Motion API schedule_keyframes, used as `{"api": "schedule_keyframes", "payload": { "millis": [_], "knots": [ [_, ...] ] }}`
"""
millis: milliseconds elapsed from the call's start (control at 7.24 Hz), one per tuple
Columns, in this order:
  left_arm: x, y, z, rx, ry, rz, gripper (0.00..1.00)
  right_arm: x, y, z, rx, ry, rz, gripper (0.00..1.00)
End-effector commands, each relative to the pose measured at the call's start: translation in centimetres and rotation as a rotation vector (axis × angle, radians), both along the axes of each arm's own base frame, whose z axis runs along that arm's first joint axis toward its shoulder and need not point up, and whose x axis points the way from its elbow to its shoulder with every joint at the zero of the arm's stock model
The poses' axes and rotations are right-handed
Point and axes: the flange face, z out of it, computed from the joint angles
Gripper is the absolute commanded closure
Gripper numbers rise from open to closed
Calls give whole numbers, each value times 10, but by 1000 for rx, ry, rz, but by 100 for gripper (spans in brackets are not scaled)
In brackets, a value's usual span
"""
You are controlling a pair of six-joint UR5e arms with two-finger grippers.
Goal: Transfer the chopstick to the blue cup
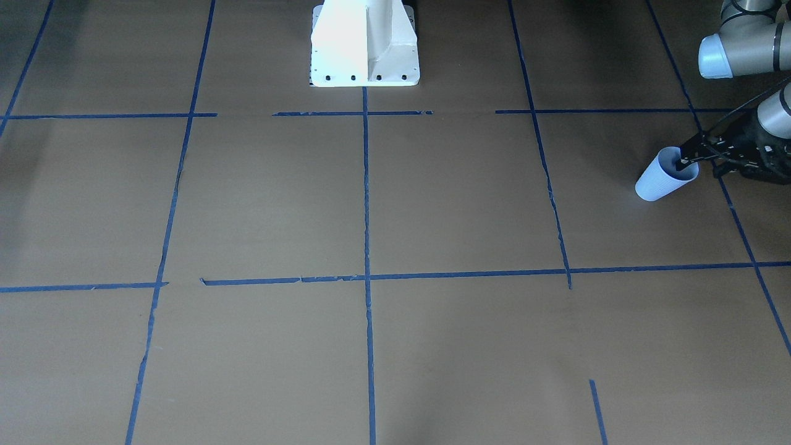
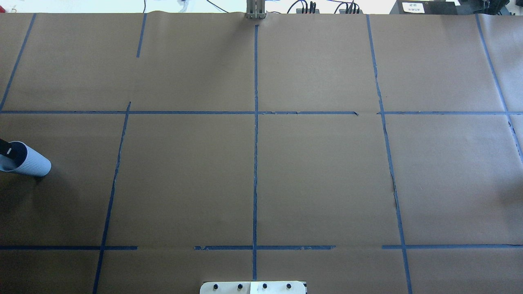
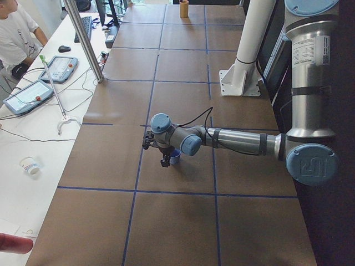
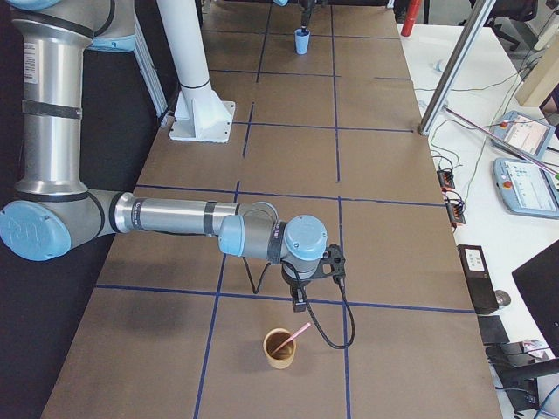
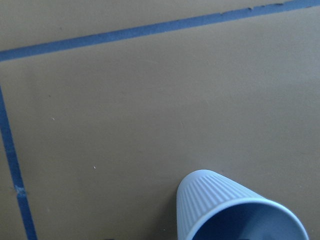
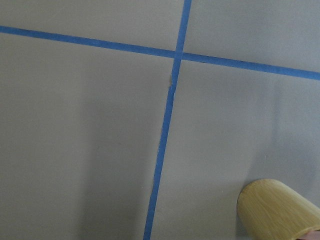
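Exterior right: chopstick [image 4: 295, 335] diag., tan cup [image 4: 280, 356]

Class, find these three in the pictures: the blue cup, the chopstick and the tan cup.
blue cup [image 1: 656, 183], exterior front-facing view, on its ribbed outer wall.
chopstick [image 4: 301, 331], exterior right view, on the part jutting past the rim.
tan cup [image 4: 279, 360], exterior right view, on its outer wall.

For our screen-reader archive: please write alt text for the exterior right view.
The right arm's hand hangs close to a tan cup holding a leaning pink chopstick. The blue cup stands far up the brown, blue-taped table.
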Motion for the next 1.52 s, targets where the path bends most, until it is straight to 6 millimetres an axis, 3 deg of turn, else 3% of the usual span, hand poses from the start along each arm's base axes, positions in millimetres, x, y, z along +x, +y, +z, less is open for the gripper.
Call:
{"api": "schedule_keyframes", "payload": {
  "millis": [0,138,276,553,691,829,967,1106,1244,1382],
  "knots": [
    [14,0,9,-31,-11,10,88,0,-3,-2,0,-3,5,0],
    [14,0,10,-33,-12,10,100,0,1,-8,12,-2,6,0],
    [15,-1,8,-30,-8,9,100,0,2,-9,15,-2,6,0],
    [32,-35,-93,-12,76,-106,100,1,2,-10,19,3,4,0],
    [48,-54,-141,-14,120,-153,100,0,1,-24,43,-2,11,0],
    [92,-48,-198,-31,175,-152,100,0,9,-31,58,-2,10,0],
    [163,-36,-281,-98,249,-159,100,0,15,-36,66,-4,10,0],
    [252,-2,-343,-186,238,-198,100,-1,20,-42,79,-3,8,0],
    [314,22,-403,-156,181,-219,100,-1,20,-43,76,-4,11,0],
    [362,47,-445,-94,142,-235,100,-1,20,-43,76,-4,9,0]
  ]
}}
